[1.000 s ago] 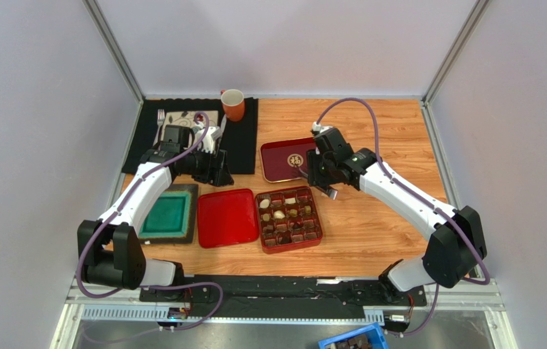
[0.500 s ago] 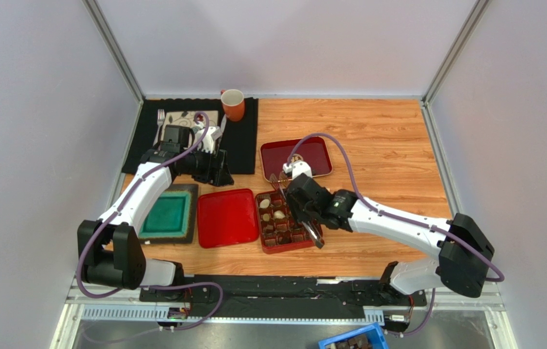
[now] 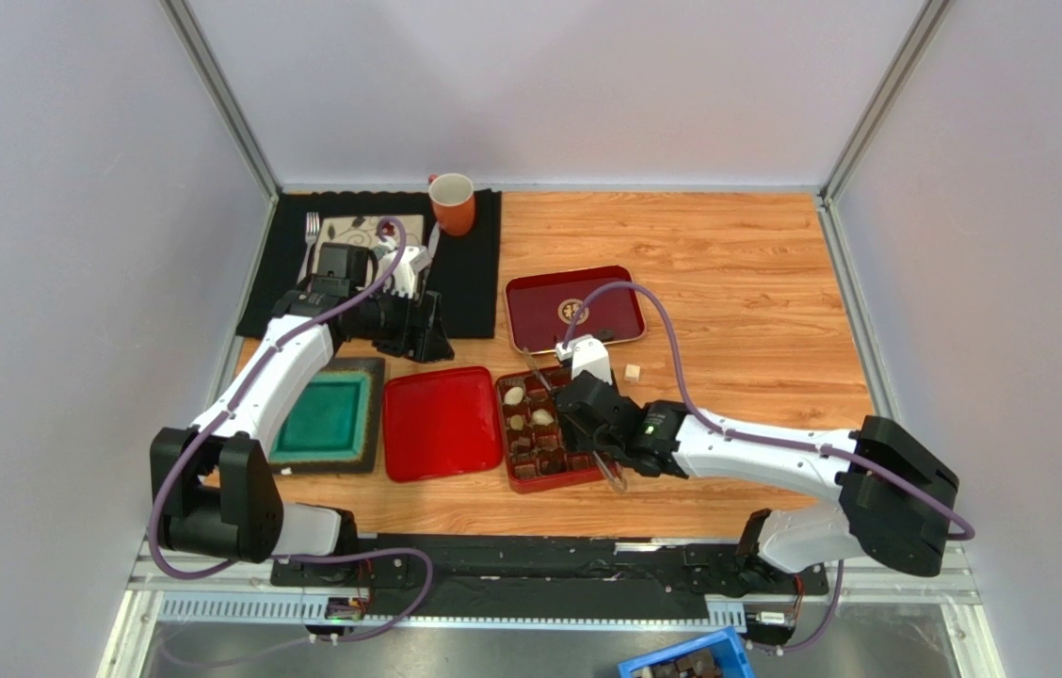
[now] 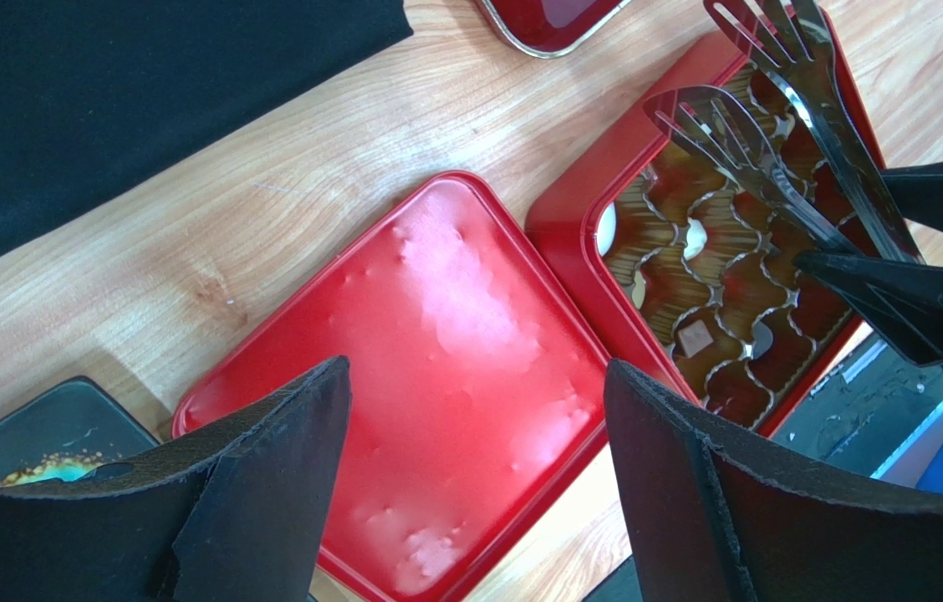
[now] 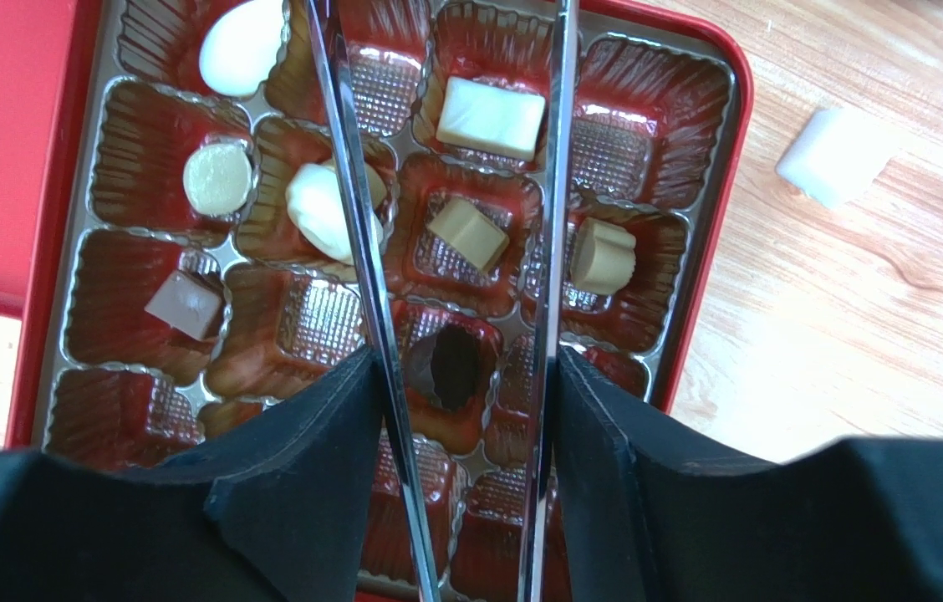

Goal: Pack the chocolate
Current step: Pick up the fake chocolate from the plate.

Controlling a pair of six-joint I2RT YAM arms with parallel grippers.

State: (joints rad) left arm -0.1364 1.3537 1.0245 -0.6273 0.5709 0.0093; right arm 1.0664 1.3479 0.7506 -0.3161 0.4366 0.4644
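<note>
The chocolate pieces lie in the red gridded box (image 3: 534,462): white ones (image 5: 242,45), a caramel one (image 5: 465,232), a brown square (image 5: 184,304) and a dark one (image 5: 455,364). One white piece (image 5: 836,156) lies on the wood right of the box (image 3: 629,370). My right gripper (image 5: 467,361) hovers over the box (image 5: 703,251), shut on metal tongs (image 5: 357,226). The tongs' slotted tips (image 4: 740,126) stand apart with nothing between them. My left gripper (image 4: 477,376) hangs open above the plain red lid (image 4: 439,289), holding nothing.
A dark red tray (image 3: 575,308) with a gold emblem sits behind the box. The red lid (image 3: 442,421) lies left of the box, then a green pad in a dark tray (image 3: 325,417). An orange mug (image 3: 452,204) and cutlery rest on a black mat at the back left.
My right arm swung from the dark red tray forward over the gridded box, and the tongs spread wider. A white piece now shows on the wood. The left arm stayed still.
</note>
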